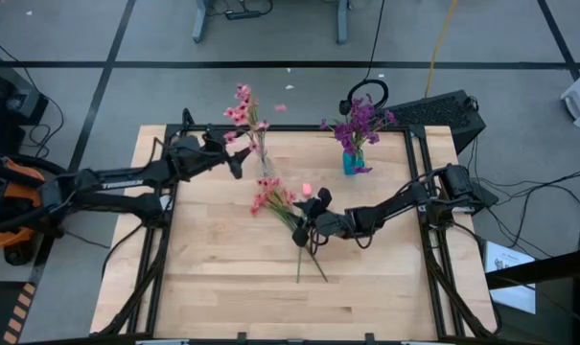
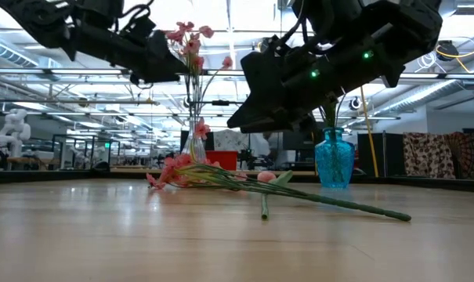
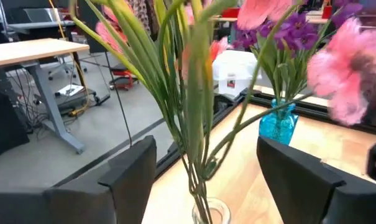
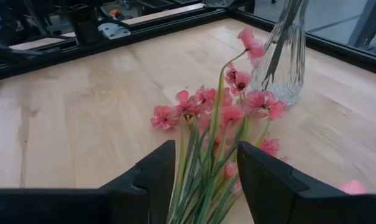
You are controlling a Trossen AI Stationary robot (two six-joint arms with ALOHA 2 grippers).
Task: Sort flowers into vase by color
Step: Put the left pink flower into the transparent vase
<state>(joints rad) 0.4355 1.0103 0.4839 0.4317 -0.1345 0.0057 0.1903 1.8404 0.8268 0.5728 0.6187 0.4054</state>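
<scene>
A clear glass vase point(image 1: 266, 165) holds pink sprays point(image 1: 242, 110) upright. My left gripper point(image 3: 206, 177) is open, above the vase's mouth point(image 3: 210, 211), a finger on either side of the green stems point(image 3: 197, 134) without touching them. A blue vase point(image 1: 352, 163) holds purple clusters point(image 1: 359, 120). More pink sprays point(image 4: 206, 112) lie flat on the table, stems point(image 1: 313, 261) toward the near edge. My right gripper point(image 4: 206, 183) is open and hovers over them point(image 2: 252, 117), fingers either side of the stems. A pink tulip bud point(image 1: 307, 190) lies beside them.
The two vases stand near the table's far edge point(image 1: 299, 129), the blue one point(image 2: 334, 160) to the right of the clear one point(image 2: 196, 141). Headphones point(image 1: 366, 94) and a dark box point(image 1: 443, 110) sit beyond the far right corner. The near edge of the wooden top point(image 1: 242, 287) is bare.
</scene>
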